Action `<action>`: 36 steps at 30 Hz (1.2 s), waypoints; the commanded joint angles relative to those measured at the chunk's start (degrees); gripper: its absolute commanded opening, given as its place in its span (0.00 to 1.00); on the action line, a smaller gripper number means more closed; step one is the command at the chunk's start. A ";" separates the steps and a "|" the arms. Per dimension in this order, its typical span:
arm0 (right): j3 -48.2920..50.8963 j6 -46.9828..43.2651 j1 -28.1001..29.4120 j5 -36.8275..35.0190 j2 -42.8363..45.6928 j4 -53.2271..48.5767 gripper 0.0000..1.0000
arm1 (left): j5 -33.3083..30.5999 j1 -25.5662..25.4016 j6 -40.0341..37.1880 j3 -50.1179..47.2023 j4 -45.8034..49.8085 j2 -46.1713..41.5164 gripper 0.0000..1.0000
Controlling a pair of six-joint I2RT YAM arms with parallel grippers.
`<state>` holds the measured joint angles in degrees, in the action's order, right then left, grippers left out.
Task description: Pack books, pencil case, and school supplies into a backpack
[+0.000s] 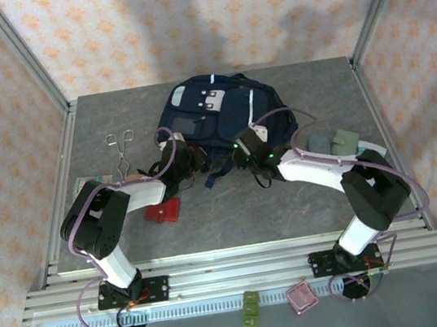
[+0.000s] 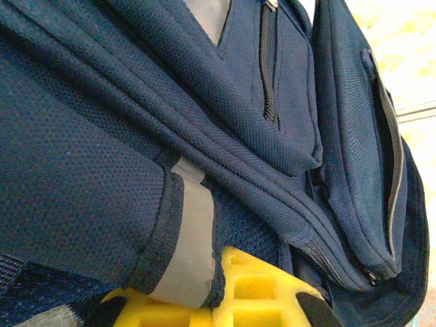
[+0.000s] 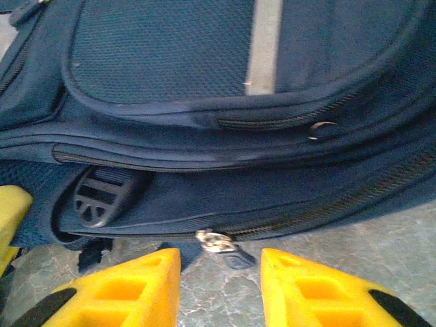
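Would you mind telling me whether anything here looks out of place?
Yes: a green item and a pink item lie on a lower level past the table and its near edge, apart from everything on the work surface. What they are is too small to tell.

Matt navy mesh-weave cloth backpack (shiny metal zip pull); smooth grey marbled tabletop.
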<state>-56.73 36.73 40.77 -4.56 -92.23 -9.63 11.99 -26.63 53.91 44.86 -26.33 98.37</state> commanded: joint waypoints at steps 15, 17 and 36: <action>2.37 -2.53 -0.35 -2.70 -5.00 8.71 0.35 | 0.43 -0.70 -1.53 2.87 -0.75 -0.98 0.00; 4.36 -3.16 -1.35 -0.34 -3.12 10.17 0.36 | 0.32 -0.70 -1.65 2.88 -0.50 -1.04 0.00; 22.00 -11.19 -8.74 22.50 7.30 33.94 0.48 | 1.29 -0.46 -1.55 4.80 0.84 -1.49 0.00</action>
<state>-34.81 28.18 32.36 14.63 -83.81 18.90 12.08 -26.89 53.89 47.03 -23.44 98.37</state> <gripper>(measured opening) 0.481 0.046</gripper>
